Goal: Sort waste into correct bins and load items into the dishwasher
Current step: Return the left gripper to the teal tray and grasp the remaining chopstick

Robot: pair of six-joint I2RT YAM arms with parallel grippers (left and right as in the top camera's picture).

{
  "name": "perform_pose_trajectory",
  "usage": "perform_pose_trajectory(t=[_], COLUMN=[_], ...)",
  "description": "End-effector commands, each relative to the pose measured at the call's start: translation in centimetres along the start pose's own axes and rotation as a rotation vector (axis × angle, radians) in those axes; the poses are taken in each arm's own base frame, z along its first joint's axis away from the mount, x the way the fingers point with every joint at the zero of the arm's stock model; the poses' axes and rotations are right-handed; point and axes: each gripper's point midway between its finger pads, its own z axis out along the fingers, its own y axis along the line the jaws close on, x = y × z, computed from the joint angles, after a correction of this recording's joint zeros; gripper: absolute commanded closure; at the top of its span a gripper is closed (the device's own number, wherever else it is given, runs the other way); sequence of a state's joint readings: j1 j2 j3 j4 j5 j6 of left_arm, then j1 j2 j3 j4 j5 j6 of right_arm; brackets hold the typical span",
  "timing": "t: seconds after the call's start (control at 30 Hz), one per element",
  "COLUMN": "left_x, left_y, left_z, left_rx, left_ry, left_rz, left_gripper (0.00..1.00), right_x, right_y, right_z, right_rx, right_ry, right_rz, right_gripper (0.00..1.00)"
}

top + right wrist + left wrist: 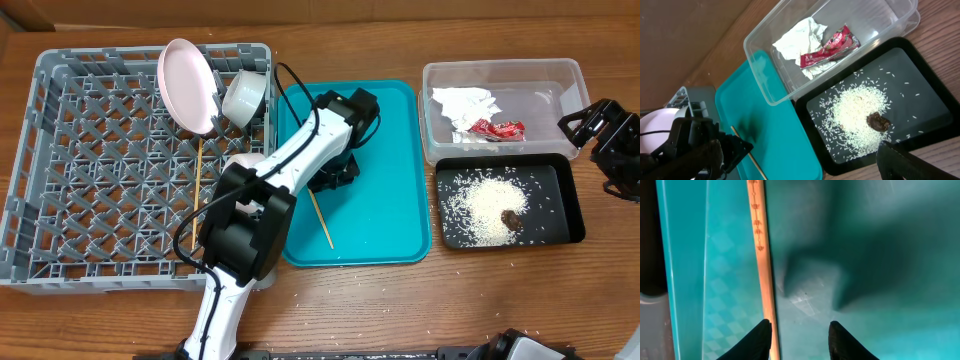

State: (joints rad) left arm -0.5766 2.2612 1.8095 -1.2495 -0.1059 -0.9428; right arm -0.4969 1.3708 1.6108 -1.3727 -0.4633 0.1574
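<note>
My left gripper [800, 335] is open, low over the teal tray [390, 150]. A thin wooden chopstick [762, 255] lies on the tray between its fingers, right beside the left finger; it also shows in the overhead view [321, 220]. A second chopstick [198, 180] lies in the grey dish rack [70, 160], where a pink plate [188, 85] and a small white cup [245, 97] stand. The clear tub [500, 72] holds the napkin [465, 103] and red wrapper [497, 128]. The black tray [565, 215] holds rice [485, 205] and a brown lump [510, 218]. My right gripper [590, 125] is empty beside the tub.
The left arm [270, 190] stretches from the table's front edge across the rack's right wall onto the teal tray. No rice grains lie on the wooden table [420, 310] near the front edge. Both right fingers show in the right wrist view.
</note>
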Motion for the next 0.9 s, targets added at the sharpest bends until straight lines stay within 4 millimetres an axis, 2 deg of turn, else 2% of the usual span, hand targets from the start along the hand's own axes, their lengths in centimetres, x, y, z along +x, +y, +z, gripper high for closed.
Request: perform_pose_trajectory(t=[0.0, 0.33, 0.47, 0.57, 0.63, 0.7, 0.8, 0.87], left_x=[0.1, 0.9, 0.7, 0.8, 1.1, 1.4, 2.0, 2.2], left_y=[0.3, 2.0, 1.5, 0.2, -0.5, -0.8, -1.2, -1.4], left_z=[0.2, 3.5, 3.6, 3.9, 4.3, 5.0, 5.9, 6.2], left_rx=[-0.011, -0.035, -0.013, 0.049, 0.086, 0.11, 0.139, 0.152], left_ry=[0.004, 0.063, 0.056, 0.069, 0.079, 0.089, 0.112, 0.12], left_rz=[-0.028, -0.054, -0.038, 0.011, 0.03, 0.035, 0.036, 0.036], left_gripper=[0.59, 0.57, 0.57, 0.59, 0.63, 0.75, 0.82, 0.93], right_x=[-0.5, -0.5, -0.5, -0.5, -0.5, -0.5, -0.5, -0.5], right_y=[0.1, 0.1, 0.1, 0.1, 0.1, 0.1, 0.1, 0.1], right_z=[-0.4, -0.4, -0.4, -0.4, -0.4, -0.4, -0.4, -0.4], right_rx=[0.003, 0.004, 0.003, 0.003, 0.003, 0.004, 0.004, 0.004], right_ry=[-0.022, -0.022, -0.022, -0.022, -0.022, -0.022, -0.022, -0.022], right_rz=[-0.006, -0.006, -0.006, -0.006, -0.006, -0.006, -0.006, -0.006], right_gripper=[0.0, 0.0, 0.0, 0.0, 0.0, 0.0, 0.0, 0.0])
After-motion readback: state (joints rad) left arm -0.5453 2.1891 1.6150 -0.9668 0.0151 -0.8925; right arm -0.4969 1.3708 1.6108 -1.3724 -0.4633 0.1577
